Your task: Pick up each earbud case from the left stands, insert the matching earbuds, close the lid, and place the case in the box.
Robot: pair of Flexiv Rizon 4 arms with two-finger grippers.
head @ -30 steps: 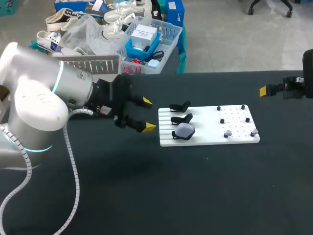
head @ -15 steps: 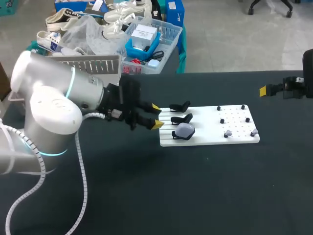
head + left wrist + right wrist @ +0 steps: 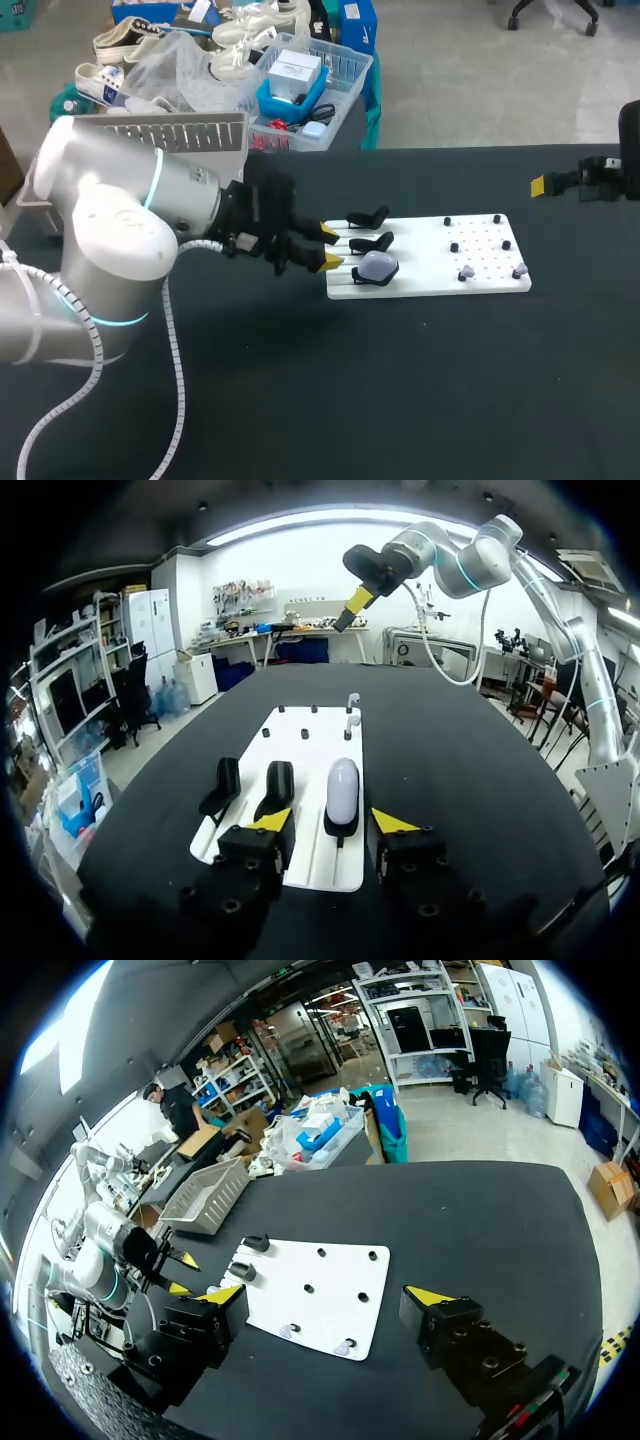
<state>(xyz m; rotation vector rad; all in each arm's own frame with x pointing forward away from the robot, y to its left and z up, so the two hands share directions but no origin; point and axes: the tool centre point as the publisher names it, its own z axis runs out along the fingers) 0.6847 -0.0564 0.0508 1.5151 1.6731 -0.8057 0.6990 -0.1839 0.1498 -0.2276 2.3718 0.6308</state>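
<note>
No words, numbers or signs can be read on anything here. The white board (image 3: pixel 420 272) just ahead of the left gripper (image 3: pixel 330 247) is plain. The dark table (image 3: pixel 450 380) under it has no print that can be made out.

My left claw (image 3: pixel 333 821) sits at the board's (image 3: pixel 310 742) near end. The case (image 3: pixel 342 788) lies just ahead of it, two stands (image 3: pixel 279 786) beside the case, earbuds (image 3: pixel 351 709) at the far end.
</note>
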